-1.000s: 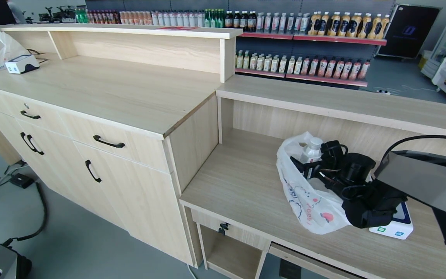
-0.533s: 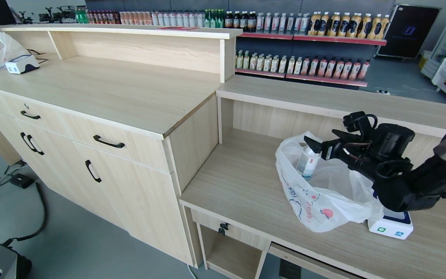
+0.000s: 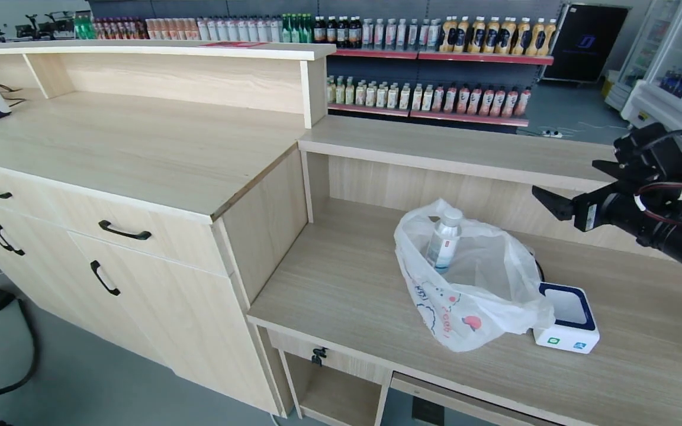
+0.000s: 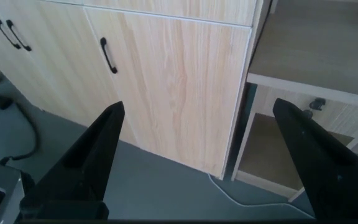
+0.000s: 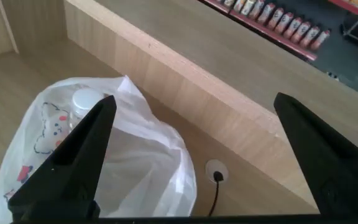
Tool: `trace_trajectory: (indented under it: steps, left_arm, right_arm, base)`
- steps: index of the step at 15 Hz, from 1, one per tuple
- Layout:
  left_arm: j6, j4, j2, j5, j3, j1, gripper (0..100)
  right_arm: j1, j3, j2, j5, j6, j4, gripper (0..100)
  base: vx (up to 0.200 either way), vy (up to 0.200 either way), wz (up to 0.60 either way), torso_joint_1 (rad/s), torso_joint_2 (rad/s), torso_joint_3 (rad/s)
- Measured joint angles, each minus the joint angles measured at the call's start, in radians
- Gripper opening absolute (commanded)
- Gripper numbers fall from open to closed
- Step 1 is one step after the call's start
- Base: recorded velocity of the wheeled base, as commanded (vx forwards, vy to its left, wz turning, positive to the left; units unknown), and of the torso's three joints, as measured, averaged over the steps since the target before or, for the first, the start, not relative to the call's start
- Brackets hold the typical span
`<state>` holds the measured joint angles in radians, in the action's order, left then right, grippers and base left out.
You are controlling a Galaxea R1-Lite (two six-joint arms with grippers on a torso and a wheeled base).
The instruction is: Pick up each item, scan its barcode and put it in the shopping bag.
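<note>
So — clear plastic bottle (image 3: 443, 239) in crinkled white bag (image 3: 471, 307); left tool (image 4: 197, 104), right tool (image 5: 194, 99) wide, empty

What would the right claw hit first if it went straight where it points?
Probably the wooden back panel behind the shopping bag, though the open right gripper might brush the bag's top first; depth unclear.
</note>
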<state>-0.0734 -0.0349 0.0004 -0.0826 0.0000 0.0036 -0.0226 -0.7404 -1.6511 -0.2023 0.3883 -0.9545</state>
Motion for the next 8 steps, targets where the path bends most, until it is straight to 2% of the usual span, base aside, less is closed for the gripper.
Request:
trace_trajectory:
  steps: [1,4,5,7,8]
  left_arm:
    - [0.0,0.0,0.0,0.0,0.0,0.002,100]
    - [0.0,0.0,0.0,0.0,0.0,0.001,100]
    - [0.0,0.0,0.0,0.0,0.0,0.001,100]
    - [0.0,0.0,0.0,0.0,0.0,0.001,100]
    - [0.0,0.0,0.0,0.0,0.0,0.001,100]
  right_arm:
    - [-0.013,-0.005,0.044,0.025,0.003,0.074,100]
    - [-0.03,-0.013,0.178,0.274,-0.076,0.346,100]
    - [-0.033,-0.014,0.216,0.325,-0.107,0.431,100]
    - [-0.039,-0.01,0.275,0.379,-0.149,0.557,100]
    - [-0.05,0.007,0.298,0.394,-0.156,0.59,100]
  base:
    - [0.0,0.0,-0.6,0.002,0.0,0.002]
    - [0.0,0.0,-0.6,-0.004,0.0,0.004]
    - [0.0,0.0,-0.6,0.007,0.01,-0.002]
    - [0.0,0.0,-0.6,0.002,0.0,0.002]
    - [0.0,0.0,0.0,0.0,0.0,0.0]
